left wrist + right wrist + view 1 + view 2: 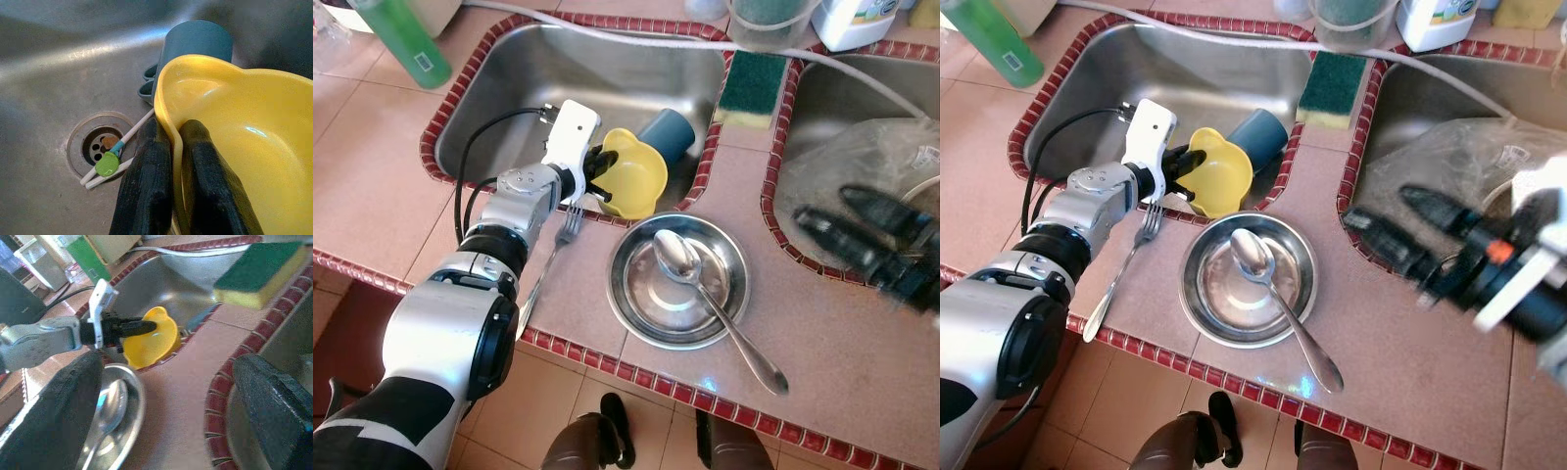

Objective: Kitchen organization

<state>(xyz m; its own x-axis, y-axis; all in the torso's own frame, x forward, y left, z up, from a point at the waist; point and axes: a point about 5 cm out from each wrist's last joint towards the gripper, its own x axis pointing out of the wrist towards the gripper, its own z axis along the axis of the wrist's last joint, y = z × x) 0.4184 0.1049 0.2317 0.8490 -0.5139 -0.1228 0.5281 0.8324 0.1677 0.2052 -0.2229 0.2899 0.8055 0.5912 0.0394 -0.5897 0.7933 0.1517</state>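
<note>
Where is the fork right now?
The fork lies on the tiled counter left of the steel bowl, beside the left arm, near the sink's front rim.

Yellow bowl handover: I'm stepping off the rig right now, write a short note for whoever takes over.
Left hand: shut on the rim of the yellow bowl, holding it at the near edge of the left sink.
Right hand: open, holding nothing, above the right sink.
In the left sink: blue cup lying behind the bowl, small items by the drain.
On the counter: fork, and a steel plate with a spoon resting in it. Sponge on the divider.
Done: bowl gripped. Left: place it, then cup, fork, spoon, plate.
</note>
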